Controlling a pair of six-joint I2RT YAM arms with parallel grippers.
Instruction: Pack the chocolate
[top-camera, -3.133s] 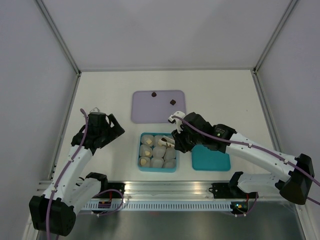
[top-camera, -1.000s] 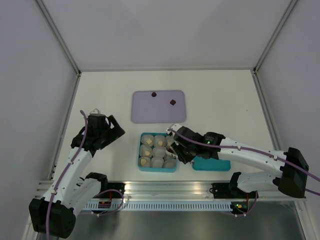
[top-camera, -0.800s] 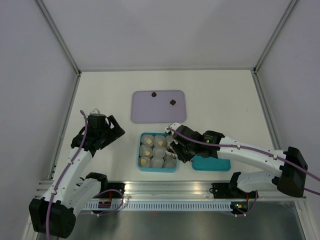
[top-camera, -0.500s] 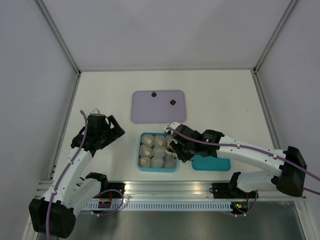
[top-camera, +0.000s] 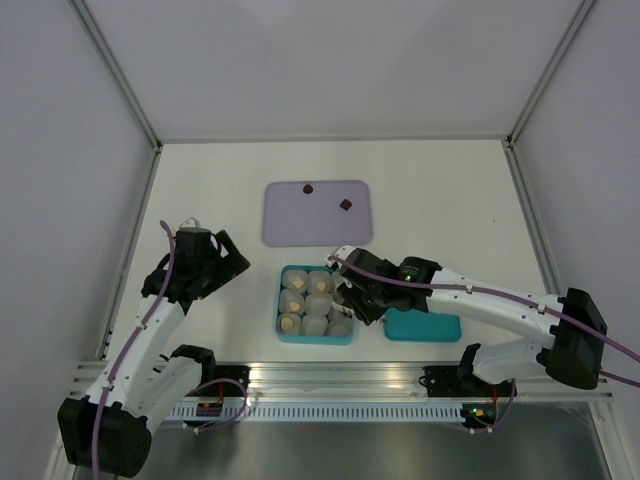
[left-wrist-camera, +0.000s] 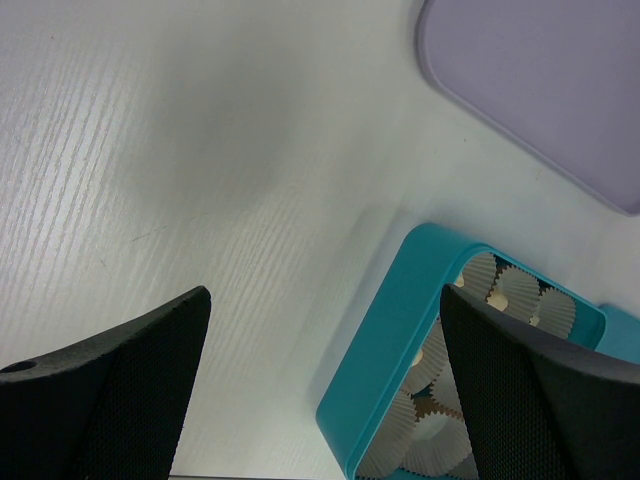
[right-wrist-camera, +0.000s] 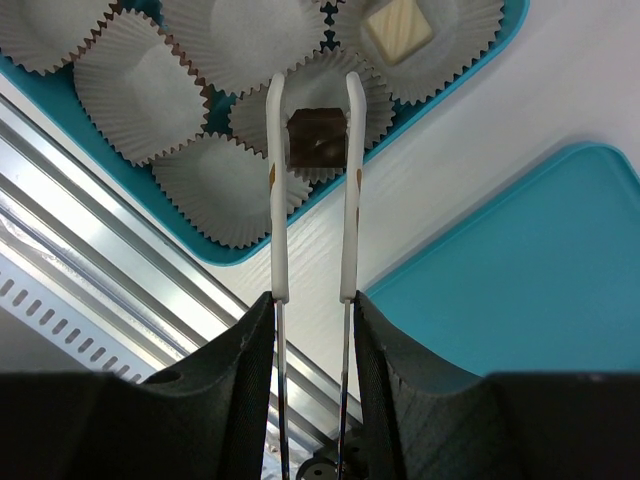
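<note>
Dark chocolate (right-wrist-camera: 317, 138) pinched over a cup (right-wrist-camera: 375, 105) in the teal box (right-wrist-camera: 240, 250)

Right gripper (right-wrist-camera: 313, 85) has its thin fingers clamped on the piece, which sits directly above the cup at the box's edge, so the coming move looks like a straight drop. The piece is squarish with no clear long axis, and its flat sides lie parallel to the fingers. Left gripper (left-wrist-camera: 322, 300) hangs spread wide over the table (left-wrist-camera: 150, 150), left of the box and well apart from the piece.

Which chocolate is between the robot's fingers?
The dark brown square between the right hand's fingers, over a paper cup. The cream one sits outside the hand.
</note>
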